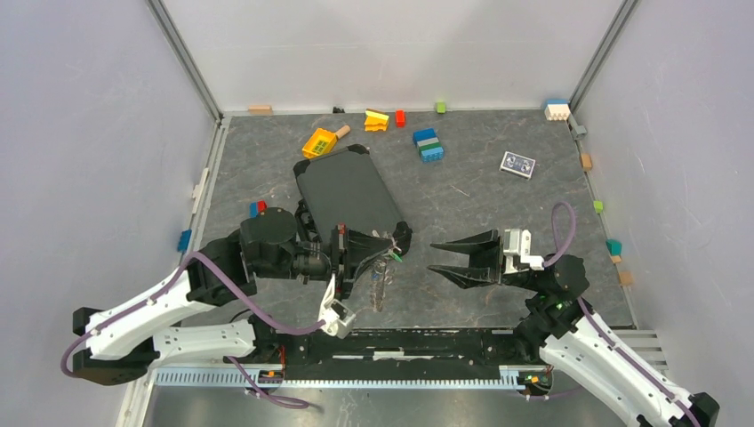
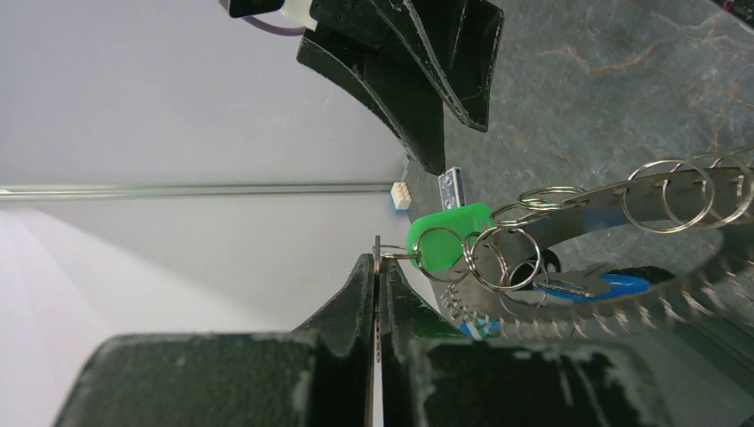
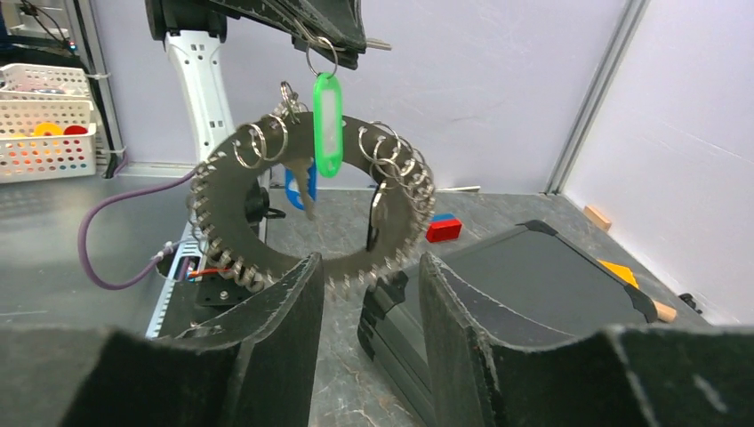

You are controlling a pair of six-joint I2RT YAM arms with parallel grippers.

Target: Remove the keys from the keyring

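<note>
At the near right corner of the black case, the left gripper has its fingers pressed fully together. They clamp a thin flat metal blade, apparently one of the keys, seen edge-on in the left wrist view. A small ring on this blade carries the green tag.

To the right of the case's near corner, the right gripper points at the left gripper. Its fingers stand roughly half apart. They hold nothing and touch nothing.

The keyring hangs upright below the left gripper, off the table and just in front of the case. It reads as a dark toothed band, with small metal points along its outer rim. Several small split rings sit on its upper arc. A blue-headed key and a black-headed key hang across its opening.
</note>
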